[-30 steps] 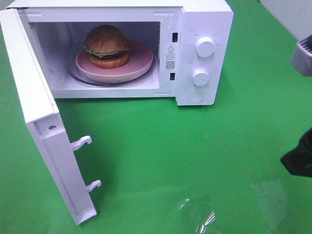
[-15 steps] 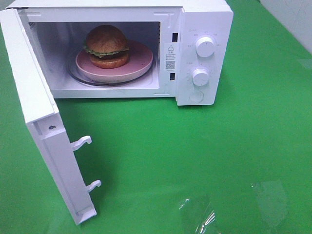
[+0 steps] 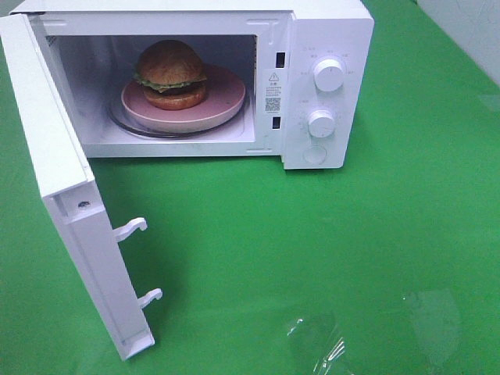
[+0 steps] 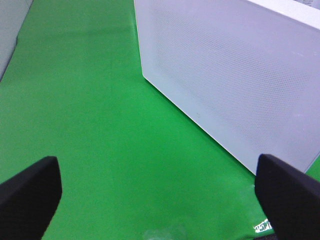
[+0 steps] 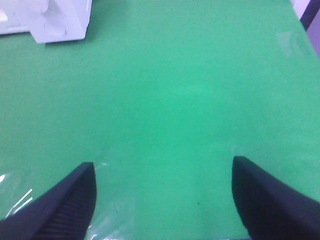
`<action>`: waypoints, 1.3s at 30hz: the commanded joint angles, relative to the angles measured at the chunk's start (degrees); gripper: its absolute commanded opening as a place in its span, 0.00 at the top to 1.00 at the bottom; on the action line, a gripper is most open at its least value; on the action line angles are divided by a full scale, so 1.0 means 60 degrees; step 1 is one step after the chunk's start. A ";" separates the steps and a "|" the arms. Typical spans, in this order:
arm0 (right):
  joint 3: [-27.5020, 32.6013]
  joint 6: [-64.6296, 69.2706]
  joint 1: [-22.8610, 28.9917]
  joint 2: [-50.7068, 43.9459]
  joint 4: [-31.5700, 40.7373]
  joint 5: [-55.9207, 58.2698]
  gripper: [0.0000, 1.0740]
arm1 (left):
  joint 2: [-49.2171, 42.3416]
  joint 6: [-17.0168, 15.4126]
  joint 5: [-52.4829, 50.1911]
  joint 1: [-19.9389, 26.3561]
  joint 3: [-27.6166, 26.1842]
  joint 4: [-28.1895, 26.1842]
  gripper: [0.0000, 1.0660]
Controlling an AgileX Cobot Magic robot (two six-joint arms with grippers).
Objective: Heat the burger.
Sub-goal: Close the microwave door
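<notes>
Exterior high view: burger [image 3: 170, 74] sat upright inside the microwave [image 3: 328, 31] cavity on the pink plate [image 3: 223, 101], off-centre toward the door side of the plate. Plate rested on the glass turntable [image 3: 129, 127]. Door [image 3: 55, 148] was swung wide open on the left, two latch hooks [image 3: 131, 228] sticking out of its edge. Two knobs [image 3: 329, 74] on the panel right of the cavity, one above the other

Handling, my guess: burger looked light, soft and loosely stacked. Bun would squash under a pinch, layers could shear apart, lettuce edge likely slippery. If it needed shifting I'd take the plate by its bare rim on the knob side, not the bun. Plate looked stiff and smooth, so grip square across the rim

Left claw [image 4: 159, 192]: jaws spread wide, nothing between them, hovering over the green desk [image 4: 90, 125] near a white perforated panel [image 4: 235, 75], which I read as the door's outer face. Not touching it

Right claw [image 5: 165, 197]: jaws well apart too, empty, over the desk and well away from the microwave, only a corner of it visible far off

Some clear film [image 3: 316, 348] lay on the desk near the front edge. Neither claw showed in the exterior high view

Judgement: loading looked done, with door shut and knob set left to do. Left claw was better placed to push the door. Risk: hooks missing their slots if the push went in skew
</notes>
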 commanded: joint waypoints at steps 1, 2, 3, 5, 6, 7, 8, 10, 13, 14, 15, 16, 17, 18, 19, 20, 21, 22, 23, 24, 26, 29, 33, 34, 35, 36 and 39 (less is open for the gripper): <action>0.0000 -0.0115 -0.0277 -0.0640 0.0038 0.0048 0.31 | -0.0162 -0.0010 -0.0124 -0.0057 0.0010 -0.0010 0.08; 0.0000 -0.0115 -0.0353 -0.0859 0.0048 0.0048 0.31 | -0.0162 -0.0010 -0.0124 -0.0057 0.0010 -0.0010 0.08; 0.0000 -0.0115 -0.0353 -0.0859 0.0048 0.0048 0.31 | -0.0162 -0.0010 -0.0124 -0.0057 0.0010 -0.0010 0.08; 0.0000 -0.0124 -0.0544 -0.1757 0.0038 0.0048 0.31 | -0.0162 -0.0010 -0.0124 -0.0057 0.0010 -0.0010 0.08; 0.0000 -0.0124 -0.0544 -0.1757 0.0038 0.0048 0.31 | -0.0162 -0.0010 -0.0124 -0.0057 0.0010 -0.0010 0.08; 0.0000 -0.0124 -0.0592 -0.1967 0.0038 0.0048 0.31 | -0.0162 -0.0010 -0.0124 -0.0057 0.0010 -0.0010 0.08; 0.0000 -0.0124 -0.0592 -0.1967 0.0038 0.0048 0.31 | -0.0162 -0.0010 -0.0124 -0.0057 0.0010 -0.0010 0.08; 0.0000 -0.0124 -0.0659 -0.2044 0.0038 0.0048 0.31 | -0.0162 -0.0010 -0.0124 -0.0057 0.0010 -0.0010 0.08; 0.0000 -0.0134 -0.0697 -0.2044 0.0038 0.0048 0.31 | -0.0153 -0.0029 -0.0124 -0.0057 0.0010 -0.0019 0.08; 0.0000 -0.0115 -0.0697 -0.2044 0.0038 0.0048 0.31 | -0.0153 -0.0019 -0.0124 -0.0057 0.0010 0.0000 0.08; 0.0000 -0.0115 -0.0697 -0.2044 0.0038 0.0048 0.31 | -0.0153 -0.0019 -0.0124 -0.0057 0.0010 0.0000 0.08; 0.0000 -0.0115 -0.0697 -0.2044 0.0038 0.0048 0.31 | -0.0153 -0.0019 -0.0124 -0.0057 0.0010 -0.0010 0.08; 0.0000 -0.0115 -0.0697 -0.2044 0.0038 0.0048 0.31 | -0.0153 -0.0019 -0.0124 -0.0057 0.0010 -0.0010 0.08; 0.0000 -0.0115 -0.0697 -0.2044 0.0038 0.0048 0.31 | -0.0153 -0.0019 -0.0124 -0.0057 0.0010 -0.0010 0.08; 0.0000 -0.0115 -0.0697 -0.2044 0.0038 0.0048 0.31 | -0.0153 -0.0019 -0.0124 -0.0057 0.0010 -0.0010 0.08; 0.0000 -0.0115 -0.0697 -0.2044 0.0038 0.0048 0.31 | -0.0153 -0.0019 -0.0124 -0.0057 0.0010 -0.0010 0.08; 0.0000 -0.0067 -0.0697 -0.2044 0.0038 0.0048 0.31 | -0.0153 -0.0019 -0.0124 -0.0057 0.0010 -0.0010 0.08; 0.0000 -0.0067 -0.0697 -0.2044 0.0038 0.0048 0.31 | -0.0153 -0.0019 -0.0124 -0.0057 0.0010 -0.0010 0.08; 0.0000 -0.0048 -0.0697 -0.2044 0.0038 0.0048 0.31 | -0.0153 -0.0019 -0.0124 -0.0057 0.0010 -0.0010 0.08; 0.0000 -0.0048 -0.0697 -0.2044 0.0038 0.0048 0.31 | -0.0153 -0.0019 -0.0124 -0.0057 0.0010 -0.0010 0.08; 0.0000 -0.0048 -0.0697 -0.2044 0.0038 0.0048 0.31 | -0.0153 -0.0019 -0.0124 -0.0057 0.0010 -0.0010 0.08; 0.0000 -0.0048 -0.0697 -0.2044 0.0038 0.0048 0.31 | -0.0153 -0.0019 -0.0124 -0.0057 0.0010 -0.0010 0.08; 0.0000 -0.0048 -0.0697 -0.2044 0.0038 0.0048 0.32 | -0.0153 -0.0019 -0.0124 -0.0057 0.0010 -0.0010 0.08; 0.0000 -0.0048 -0.0697 -0.2044 0.0038 0.0048 0.32 | -0.0153 -0.0019 -0.0124 -0.0057 0.0010 -0.0010 0.08; 0.0000 -0.0048 -0.0697 -0.2044 0.0038 0.0048 0.32 | -0.0153 -0.0019 -0.0124 -0.0057 0.0010 -0.0010 0.08; 0.0000 -0.0048 -0.0697 -0.2044 0.0038 0.0048 0.32 | -0.0153 -0.0019 -0.0124 -0.0057 0.0010 -0.0010 0.08; 0.0000 -0.0048 -0.0697 -0.2044 0.0038 0.0048 0.32 | -0.0153 -0.0019 -0.0124 -0.0057 0.0010 -0.0010 0.08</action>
